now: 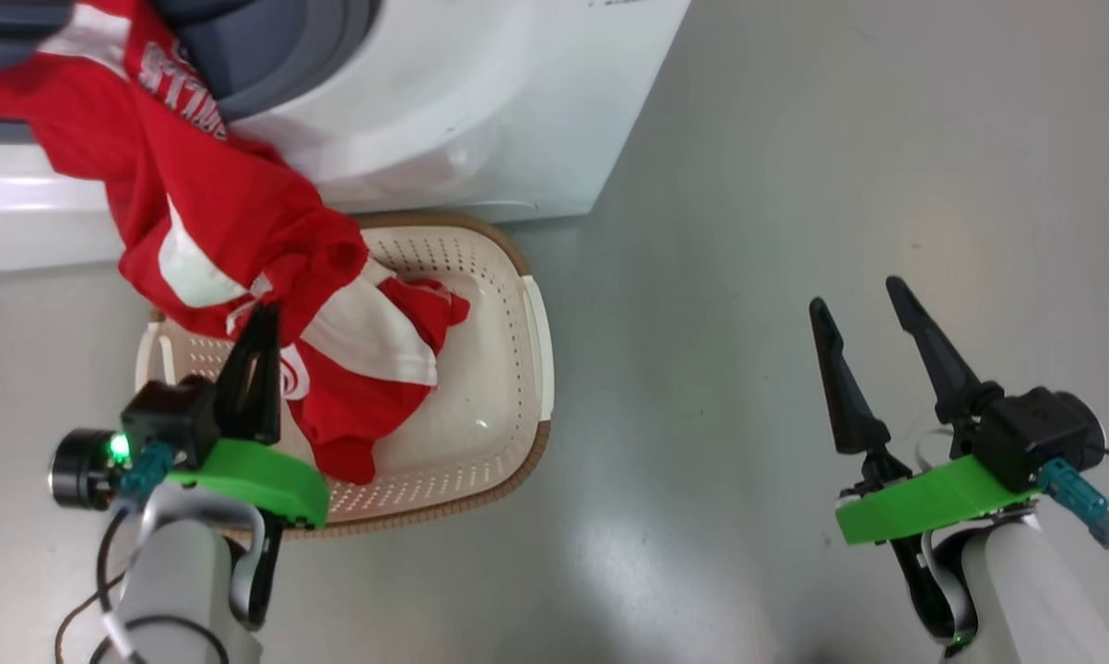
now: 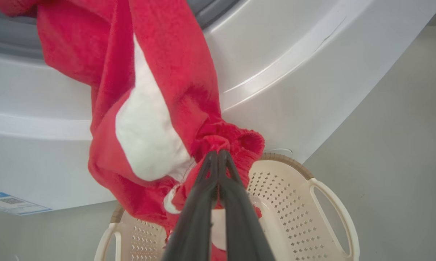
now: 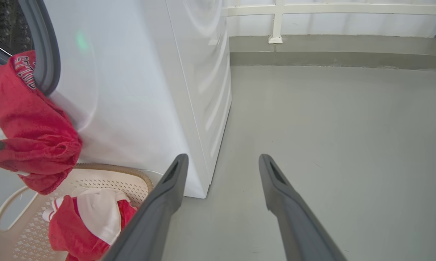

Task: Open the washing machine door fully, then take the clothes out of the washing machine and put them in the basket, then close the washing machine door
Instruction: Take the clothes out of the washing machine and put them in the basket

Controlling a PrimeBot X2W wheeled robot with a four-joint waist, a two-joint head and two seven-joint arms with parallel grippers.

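A red garment with white panels (image 1: 213,212) hangs from the washing machine's (image 1: 480,101) grey-ringed opening down over the basket (image 1: 540,369). My left gripper (image 1: 264,318) is shut on the lower bunched edge of this garment (image 2: 156,108), the fingers (image 2: 218,154) pressed together on the fabric above the basket (image 2: 312,203). A second red and white garment (image 1: 370,369) lies inside the basket. My right gripper (image 1: 854,295) stands open over bare floor to the right, holding nothing. The washing machine door is out of view.
Grey floor (image 1: 794,184) stretches to the right of the machine and basket. In the right wrist view, a low kerb with a white railing (image 3: 275,21) runs behind the machine (image 3: 131,90). A blue label (image 2: 11,203) sits on the machine's lower front.
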